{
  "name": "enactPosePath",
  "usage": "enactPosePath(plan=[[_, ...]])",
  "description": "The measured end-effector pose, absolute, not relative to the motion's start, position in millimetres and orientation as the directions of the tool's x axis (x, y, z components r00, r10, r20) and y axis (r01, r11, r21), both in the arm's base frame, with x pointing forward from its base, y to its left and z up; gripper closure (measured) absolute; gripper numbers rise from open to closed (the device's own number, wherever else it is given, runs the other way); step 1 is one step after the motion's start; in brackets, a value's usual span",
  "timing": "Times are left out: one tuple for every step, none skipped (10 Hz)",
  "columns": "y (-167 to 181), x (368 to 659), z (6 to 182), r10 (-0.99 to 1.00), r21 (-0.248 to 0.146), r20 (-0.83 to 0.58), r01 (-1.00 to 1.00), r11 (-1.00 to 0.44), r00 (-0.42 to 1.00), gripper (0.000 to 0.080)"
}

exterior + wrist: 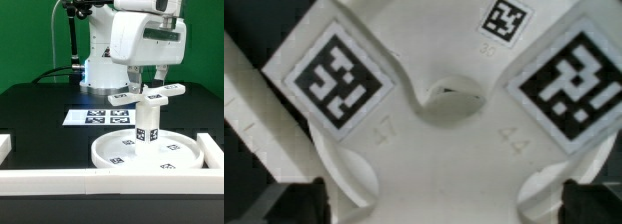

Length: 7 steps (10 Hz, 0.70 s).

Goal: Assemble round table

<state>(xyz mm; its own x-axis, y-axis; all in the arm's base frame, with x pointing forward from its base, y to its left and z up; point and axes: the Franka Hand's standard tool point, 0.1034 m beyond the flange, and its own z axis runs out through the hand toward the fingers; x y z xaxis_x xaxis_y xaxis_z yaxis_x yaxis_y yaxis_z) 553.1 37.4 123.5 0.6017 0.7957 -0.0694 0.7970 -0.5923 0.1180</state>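
Round disc point(178, 156): lies flat with its rim up on the desk point(35, 115), at about 5 o'clock from the middle of the exterior view. It sits close to the border rails point(60, 181) at its 6 and 3 o'clock.
Leg point(148, 128): stands upright at the disc's centre, tags facing outward. It looks seated there, though the joint itself is too small to check.
Cross-shaped base point(166, 95): sits at 12 o'clock of the leg, right at the leg's top and a little tilted. I cannot tell whether it rests on the leg or hangs just above it. In the wrist view it fills the picture, with its middle boss point(446, 100) between two large tags.
End effector point(147, 84): straddles the base, one finger on each side. The pictures do not show whether the pads press on it, so I cannot tell if it is gripping.
Marker board point(98, 117): flat on the desk at 9 o'clock of the leg, carrying nothing.
Done, by my reading: the disc is placed, the leg is on it, and the base has been brought to the leg.
Left, by my reading: settling and fastening the base onto the leg, releasing it, then probably turning the table onto its foot.
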Motion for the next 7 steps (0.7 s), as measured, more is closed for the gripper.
enactPosePath(plan=[[37.6, 551.9, 130.3, 0.793, 0.103, -0.094, 0.798, -0.593, 0.602, 0.0151], [37.7, 548.8, 137.3, 0.791, 0.087, -0.119, 0.800, -0.594, 0.600, 0.0151], [36.6, 546.2, 146.4, 0.787, 0.062, -0.149, 0.800, -0.596, 0.598, 0.0151], [35.7, 544.9, 152.3, 0.777, 0.014, -0.175, 0.791, -0.612, 0.605, 0.0151], [36.6, 545.5, 156.6, 0.753, -0.018, -0.192, 0.764, -0.644, 0.630, 0.0151], [36.9, 546.7, 158.9, 0.745, -0.016, -0.194, 0.757, -0.653, 0.639, 0.0151], [37.0, 547.1, 157.1, 0.747, -0.013, -0.190, 0.759, -0.651, 0.637, 0.0151]])
